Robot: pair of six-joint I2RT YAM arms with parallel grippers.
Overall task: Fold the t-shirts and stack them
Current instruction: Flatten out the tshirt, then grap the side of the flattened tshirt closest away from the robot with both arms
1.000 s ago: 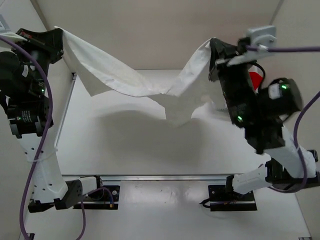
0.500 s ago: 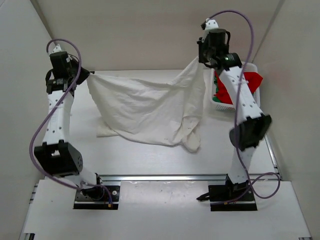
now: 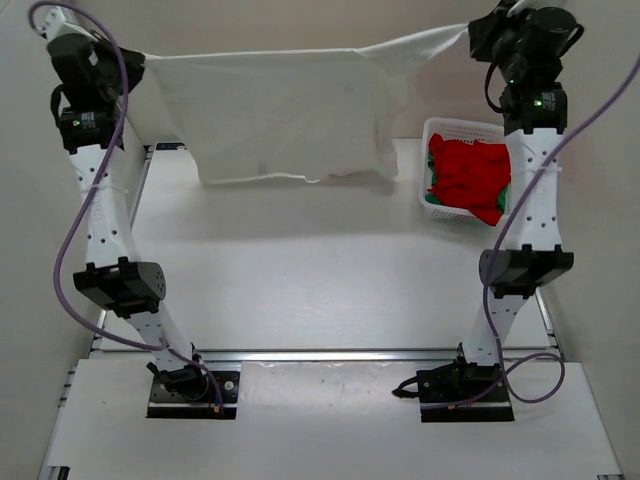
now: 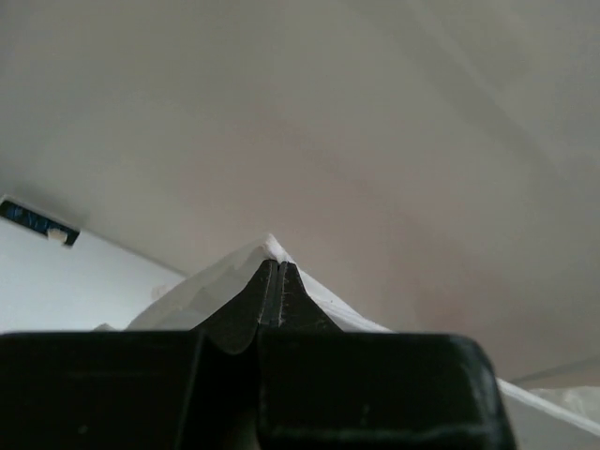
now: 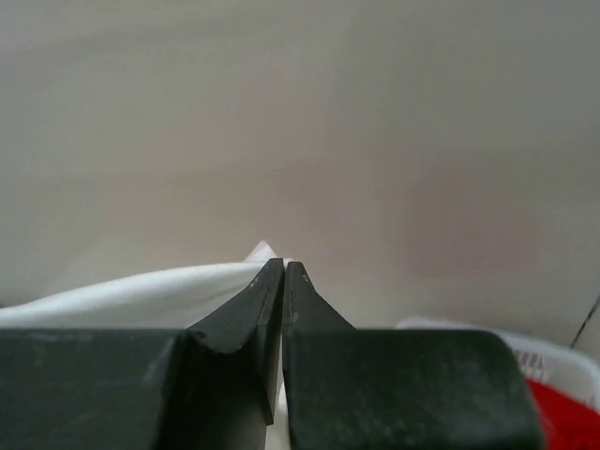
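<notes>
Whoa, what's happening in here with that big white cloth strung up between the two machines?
Two robot arms hold an off-white t-shirt spread out in the air between them. The left gripper pinches one top corner and the right gripper the other, so it hangs like a curtain over the far side of the table. A red t-shirt and a bit of a green one lie crumpled in the white basket.

The left arm (image 3: 105,215) and right arm (image 3: 530,200) have white links, black joints and black bases (image 3: 190,383), each trailing a purple cable (image 3: 58,275). Small green lights (image 3: 540,100) dot the right arm. The left pincer (image 4: 272,267) and right pincer (image 5: 283,265) are matte black, wedge-tipped.
</notes>
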